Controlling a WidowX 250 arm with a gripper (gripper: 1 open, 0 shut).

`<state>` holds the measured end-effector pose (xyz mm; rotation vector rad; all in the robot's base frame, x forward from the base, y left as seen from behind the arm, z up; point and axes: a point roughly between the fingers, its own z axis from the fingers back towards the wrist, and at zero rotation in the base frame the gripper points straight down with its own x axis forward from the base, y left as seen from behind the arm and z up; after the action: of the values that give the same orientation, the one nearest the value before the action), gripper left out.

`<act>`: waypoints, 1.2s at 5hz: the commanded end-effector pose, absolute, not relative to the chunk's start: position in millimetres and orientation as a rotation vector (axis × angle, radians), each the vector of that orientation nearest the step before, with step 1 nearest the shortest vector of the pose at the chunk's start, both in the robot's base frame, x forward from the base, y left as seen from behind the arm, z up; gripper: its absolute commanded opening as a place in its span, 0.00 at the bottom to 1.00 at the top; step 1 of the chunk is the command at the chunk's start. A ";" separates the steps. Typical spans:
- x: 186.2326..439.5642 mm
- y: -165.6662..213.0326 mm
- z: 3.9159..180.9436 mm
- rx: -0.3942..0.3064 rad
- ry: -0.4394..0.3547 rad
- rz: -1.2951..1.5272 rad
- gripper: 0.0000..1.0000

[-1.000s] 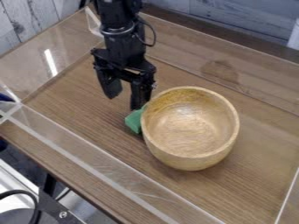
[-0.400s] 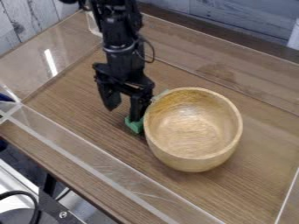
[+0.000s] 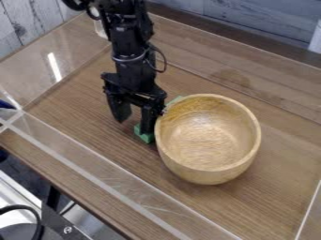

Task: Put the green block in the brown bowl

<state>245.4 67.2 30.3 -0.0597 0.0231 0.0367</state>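
Note:
The green block (image 3: 145, 136) lies on the wooden table against the left side of the brown bowl (image 3: 205, 174). Only a small green corner shows under my fingers. My black gripper (image 3: 134, 123) points straight down over the block with its jaws open. One finger (image 3: 119, 108) stands left of the block and the other is close to the bowl's rim. I cannot tell whether the fingers touch the block. The bowl is upright and empty.
A clear plastic wall (image 3: 88, 161) runs along the front of the table and another stands on the left (image 3: 38, 47). A grey plank wall (image 3: 251, 14) stands behind. Bare wooden tabletop (image 3: 238, 70) stretches behind and right of the bowl.
The gripper has sunk towards the table, still open, and now covers most of the green block. The bowl has moved slightly to the right.

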 end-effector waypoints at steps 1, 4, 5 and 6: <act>251.4 67.0 27.4 -0.050 0.007 0.034 1.00; 252.6 65.7 13.1 -0.050 0.022 0.032 1.00; 252.7 65.6 8.7 -0.050 0.026 0.032 0.00; 252.0 65.3 6.1 -0.052 0.029 0.030 0.00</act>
<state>250.1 61.4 22.7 -0.0583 0.0242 0.0074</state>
